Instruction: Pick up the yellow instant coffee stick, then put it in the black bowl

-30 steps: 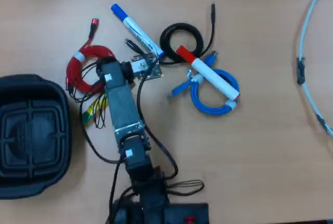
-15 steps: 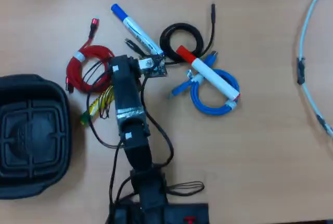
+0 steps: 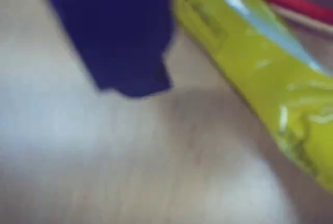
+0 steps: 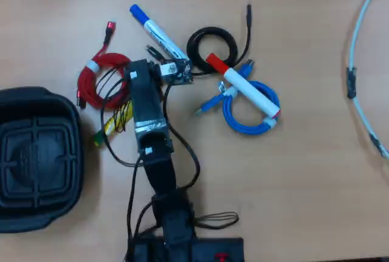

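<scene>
The yellow instant coffee stick point(image 4: 113, 122) lies flat on the wooden table, green end toward the black bowl point(image 4: 36, 158), which sits at the left edge of the overhead view. My arm point(image 4: 146, 116) reaches up the table just right of the stick and covers its upper end. The gripper hangs under the wrist point(image 4: 138, 75) and is hidden from above. In the wrist view one dark finger point(image 3: 127, 47) hovers over bare table, just left of the yellow instant coffee stick point(image 3: 250, 68) and apart from it. The second finger does not show.
A red cable coil point(image 4: 97, 79) lies left of the wrist. A blue-capped marker point(image 4: 159, 34), a black cable coil point(image 4: 211, 44), a red-capped marker point(image 4: 243, 86) and a blue cable coil point(image 4: 249, 113) lie to the right. A white cable point(image 4: 361, 61) runs along the right edge.
The arm has shifted slightly right, so more of the yellow sachet shows beside it. The wrist has moved down a little toward the table. The stick has not moved.
</scene>
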Action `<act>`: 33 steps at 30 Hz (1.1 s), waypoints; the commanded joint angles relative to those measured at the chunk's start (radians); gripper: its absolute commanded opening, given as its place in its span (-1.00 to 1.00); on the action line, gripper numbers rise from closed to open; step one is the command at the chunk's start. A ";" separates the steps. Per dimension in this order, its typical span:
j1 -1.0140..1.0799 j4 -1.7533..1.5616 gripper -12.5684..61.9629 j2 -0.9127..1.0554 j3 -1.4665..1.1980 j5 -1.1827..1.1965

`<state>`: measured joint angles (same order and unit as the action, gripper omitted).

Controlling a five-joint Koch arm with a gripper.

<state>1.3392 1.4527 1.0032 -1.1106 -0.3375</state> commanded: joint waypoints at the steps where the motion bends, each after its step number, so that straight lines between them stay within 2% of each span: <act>1: 0.002 0.089 0.88 -0.018 0.118 -0.003; 8: 0.002 0.239 0.88 -0.107 0.268 -0.002; 30: 0.005 0.334 0.88 -0.172 0.275 0.002; 33: 0.005 0.334 0.83 -0.183 0.276 0.002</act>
<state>1.3422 1.6981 0.8207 -0.8974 -0.3375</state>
